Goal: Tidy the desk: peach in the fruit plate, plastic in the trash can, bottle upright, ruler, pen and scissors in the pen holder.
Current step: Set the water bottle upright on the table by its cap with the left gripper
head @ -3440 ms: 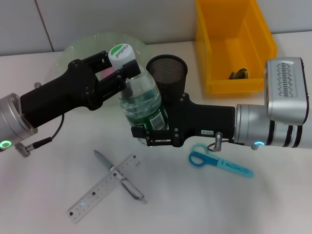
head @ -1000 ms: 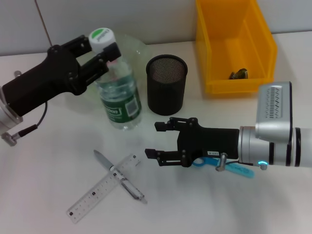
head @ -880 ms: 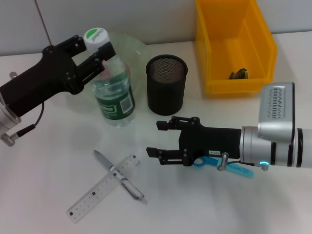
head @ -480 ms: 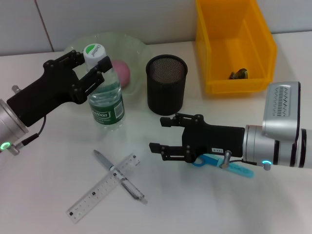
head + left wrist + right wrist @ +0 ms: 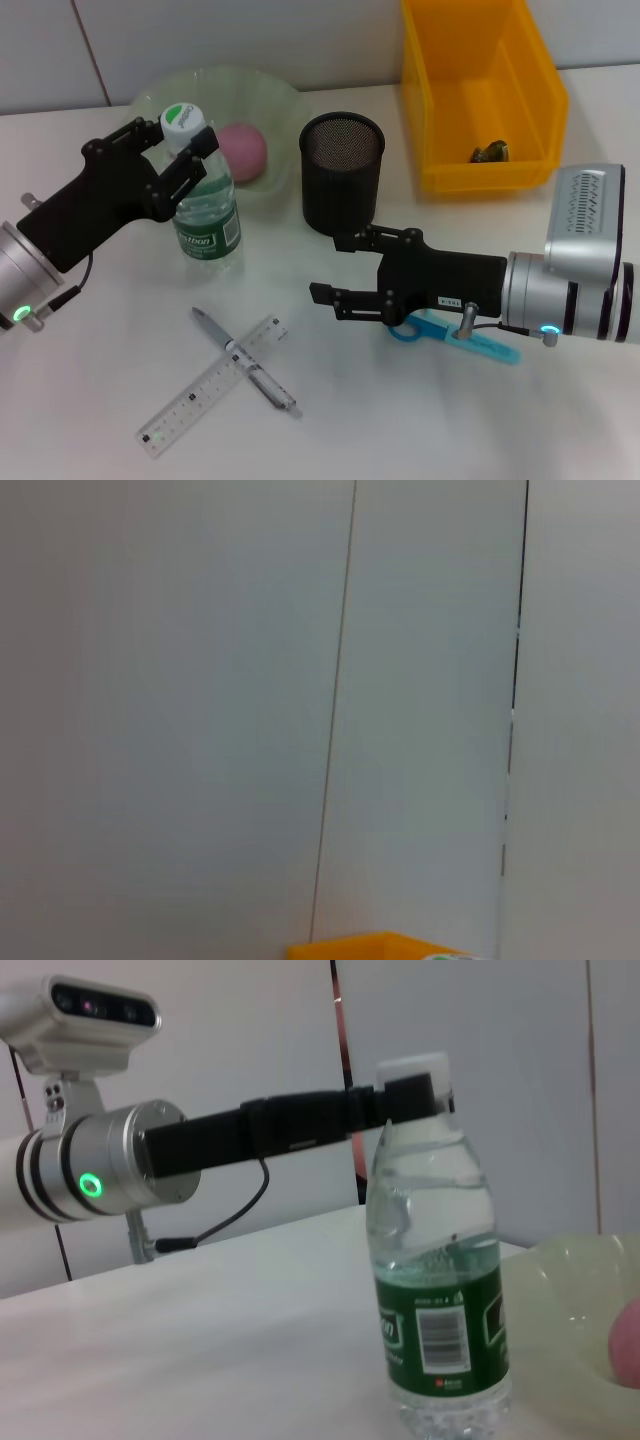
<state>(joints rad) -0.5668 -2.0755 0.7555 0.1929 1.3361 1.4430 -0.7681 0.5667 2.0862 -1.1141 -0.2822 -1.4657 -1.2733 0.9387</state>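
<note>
The clear bottle (image 5: 205, 215) with a green label and white cap is held upright just above the table in front of the fruit plate (image 5: 270, 95). My left gripper (image 5: 185, 137) is shut on its neck just under the cap. The right wrist view shows the same bottle (image 5: 440, 1260) with the left gripper (image 5: 412, 1088) at its cap. A pink peach (image 5: 243, 150) lies in the plate. Right of the bottle, my right gripper (image 5: 334, 268) is open and holds nothing. The blue scissors (image 5: 455, 336) lie under the right arm. The ruler (image 5: 205, 388) and pen (image 5: 245, 362) lie crossed at the front.
A black mesh pen holder (image 5: 342, 170) stands between the plate and the yellow bin (image 5: 480, 90). A crumpled piece (image 5: 490, 153) lies in the bin. In the left wrist view there is only wall and the bin's rim (image 5: 370, 945).
My left gripper carried the bottle left and toward the front, down toward the table. The right gripper, earlier at the bottle's body, has let go and drawn back, staying open.
</note>
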